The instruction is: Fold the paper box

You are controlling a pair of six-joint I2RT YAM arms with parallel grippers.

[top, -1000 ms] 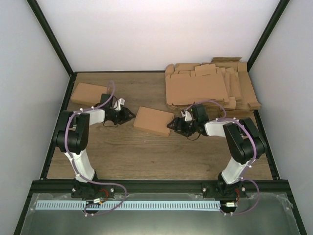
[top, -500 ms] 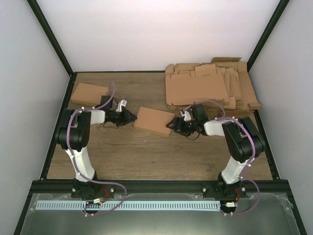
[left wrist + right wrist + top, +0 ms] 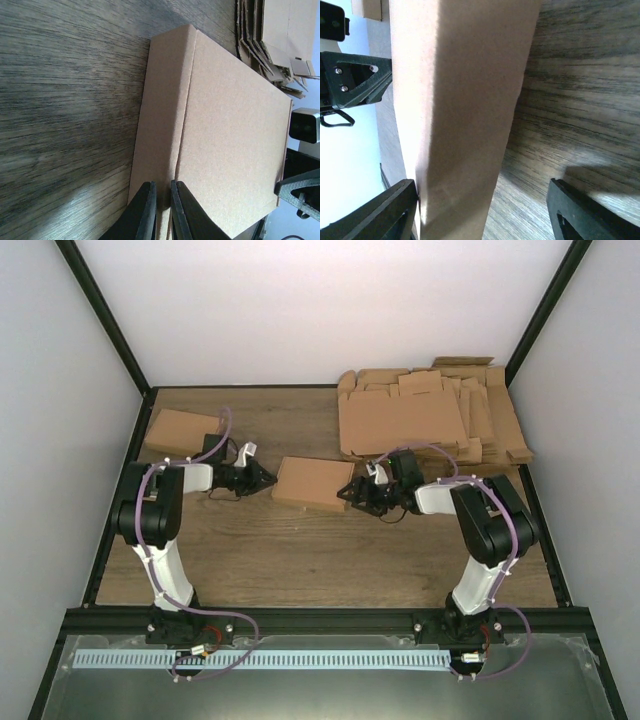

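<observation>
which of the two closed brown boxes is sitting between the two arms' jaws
The paper box at mid-table, lying between the left gripper and right gripper. The other box lies near the far left corner, away from both.

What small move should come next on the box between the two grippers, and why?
Probably close the right gripper on the end of the paper box. Its open jaws straddle that end, one finger at the box, the other clear of it. The left gripper, nearly shut, only has its tips at the opposite side, so nothing holds the box.
</observation>
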